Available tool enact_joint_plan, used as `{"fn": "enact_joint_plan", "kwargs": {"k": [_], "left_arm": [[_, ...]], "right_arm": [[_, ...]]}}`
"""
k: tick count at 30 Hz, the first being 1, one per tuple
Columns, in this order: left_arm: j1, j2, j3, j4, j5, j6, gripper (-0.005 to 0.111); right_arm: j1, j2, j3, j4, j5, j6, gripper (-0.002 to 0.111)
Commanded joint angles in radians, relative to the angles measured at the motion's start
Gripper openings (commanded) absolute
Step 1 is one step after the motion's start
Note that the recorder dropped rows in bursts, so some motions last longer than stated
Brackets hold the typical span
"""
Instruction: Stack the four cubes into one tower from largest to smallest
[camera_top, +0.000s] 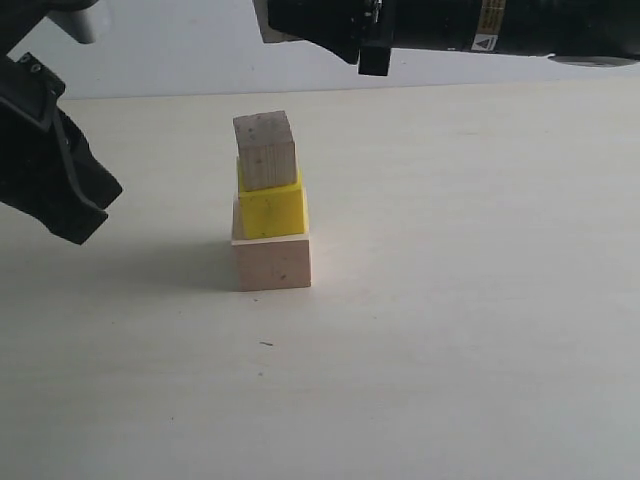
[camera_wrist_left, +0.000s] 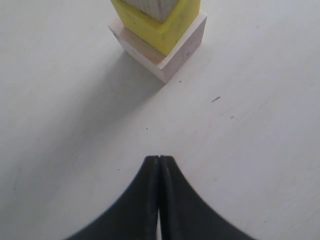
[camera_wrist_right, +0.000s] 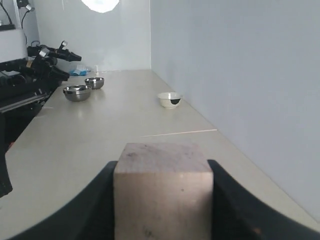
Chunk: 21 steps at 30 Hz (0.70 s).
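Your left gripper (camera_wrist_left: 159, 165) is hanging clenched and empty over the counter (camera_wrist_left: 60, 125), with the tower (camera_top: 270, 200) standing near but apart ahead of it: the pale wood cube (camera_top: 272, 262) carrying the yellow cube (camera_top: 272, 208), and a small wood cube (camera_top: 266, 150) topping that. Farther back and higher up, your right gripper (camera_wrist_right: 160, 166) is grasping the other small wood cube (camera_wrist_right: 162, 197) between its jaws.

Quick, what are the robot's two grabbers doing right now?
Left gripper: closed, holding nothing.
Right gripper: closed on a small wood cube.
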Motion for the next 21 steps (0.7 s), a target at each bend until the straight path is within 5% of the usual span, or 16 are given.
{"fn": "enact_joint_plan", "kwargs": {"k": [1,21], "left_arm": [[0.003,0.002,0.002,0.0,-0.007,0.003,0.0],[0.003,0.002,0.002,0.0,-0.009,0.003,0.0]], "right_arm": [[0.0,0.05,-0.038,0.01,-0.006,0.042,0.0],[0.069,0.073,-0.044,-0.162,-0.006,0.035,0.0]]}}
